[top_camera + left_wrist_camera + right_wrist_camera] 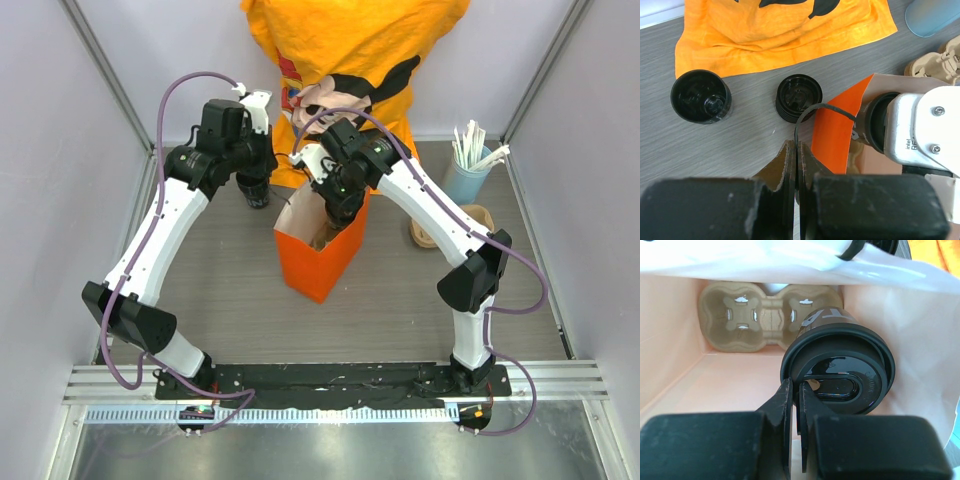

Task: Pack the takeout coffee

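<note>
- the right gripper (796, 407) reaches down inside the orange paper bag (322, 268). its jaws are clenched on the near rim of the takeout coffee (840, 357), a black lidded cup with white lettering on its side.
- the coffee is just ahead and to the right of those jaws, inside the bag. whether it touches the bag floor cannot be told.
- beyond the coffee, a tan cup carrier (740, 315) lies at the bottom of the bag.
- the left gripper (796, 160) has its jaws pinched tight on the bag's thin black handle (826, 106).
- just ahead of the left jaws, a short black round stack (799, 97) stands on the table (230, 290). ahead and to the left is a second black cup (700, 95).
- the table is grey wood grain, enclosed by pale walls (60, 150) with metal posts.
- farther ahead, an orange cloth with a cartoon print is at the far edge.
</note>
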Controlling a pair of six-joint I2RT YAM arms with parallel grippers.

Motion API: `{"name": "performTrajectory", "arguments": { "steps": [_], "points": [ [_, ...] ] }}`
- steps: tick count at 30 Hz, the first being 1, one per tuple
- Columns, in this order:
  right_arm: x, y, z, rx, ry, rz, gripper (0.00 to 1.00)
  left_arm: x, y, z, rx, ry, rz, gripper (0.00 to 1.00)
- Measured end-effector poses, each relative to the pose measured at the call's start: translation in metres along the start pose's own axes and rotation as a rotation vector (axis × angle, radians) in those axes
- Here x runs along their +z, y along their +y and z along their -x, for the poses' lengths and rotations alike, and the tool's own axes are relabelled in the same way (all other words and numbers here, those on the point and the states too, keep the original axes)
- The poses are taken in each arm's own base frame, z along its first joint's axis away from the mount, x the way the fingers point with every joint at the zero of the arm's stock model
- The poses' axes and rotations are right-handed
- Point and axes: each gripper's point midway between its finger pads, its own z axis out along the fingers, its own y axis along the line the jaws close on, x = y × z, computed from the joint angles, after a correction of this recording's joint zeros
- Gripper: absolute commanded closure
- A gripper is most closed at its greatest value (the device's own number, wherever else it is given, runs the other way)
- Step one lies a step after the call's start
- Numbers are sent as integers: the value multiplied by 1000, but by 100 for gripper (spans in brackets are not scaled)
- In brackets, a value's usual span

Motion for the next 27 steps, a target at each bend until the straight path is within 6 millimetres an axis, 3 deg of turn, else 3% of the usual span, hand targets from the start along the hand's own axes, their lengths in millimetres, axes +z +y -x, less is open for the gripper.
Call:
{"name": "performTrajectory", "arguments": {
  "steps": [27],
  "points": [
    [14, 0, -10, -45, 76, 10, 99, 0, 0, -1, -3, 2, -3, 100]
  ]
}}
